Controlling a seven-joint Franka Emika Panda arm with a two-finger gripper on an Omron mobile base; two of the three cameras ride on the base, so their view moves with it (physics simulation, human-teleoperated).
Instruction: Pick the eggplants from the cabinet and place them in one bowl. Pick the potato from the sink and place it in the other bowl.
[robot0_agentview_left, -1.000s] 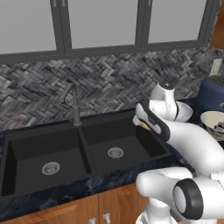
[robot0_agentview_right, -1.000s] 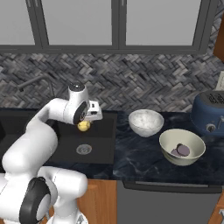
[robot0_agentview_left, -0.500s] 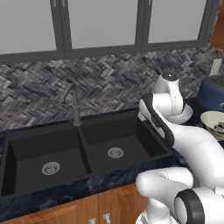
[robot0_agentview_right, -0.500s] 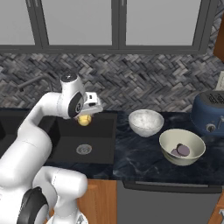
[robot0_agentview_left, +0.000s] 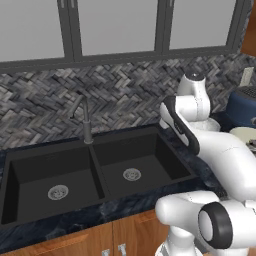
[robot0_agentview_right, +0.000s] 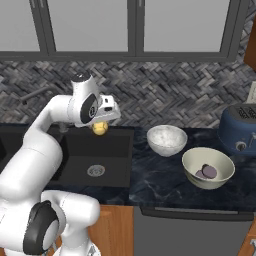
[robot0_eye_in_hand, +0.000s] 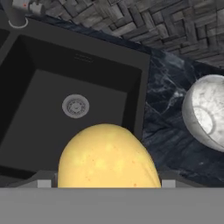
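The claw (robot0_agentview_right: 101, 126) has the yellow potato (robot0_agentview_right: 100, 128) pinched between its fingers, hanging in the air above the right basin of the black sink (robot0_agentview_right: 107, 150). Through the hand camera the potato (robot0_eye_in_hand: 107, 158) looms large over the drain (robot0_eye_in_hand: 75, 106). On the counter to the right sit a speckled white bowl (robot0_agentview_right: 166, 140) and a cream bowl (robot0_agentview_right: 207, 168) with purple eggplants (robot0_agentview_right: 208, 172) inside.
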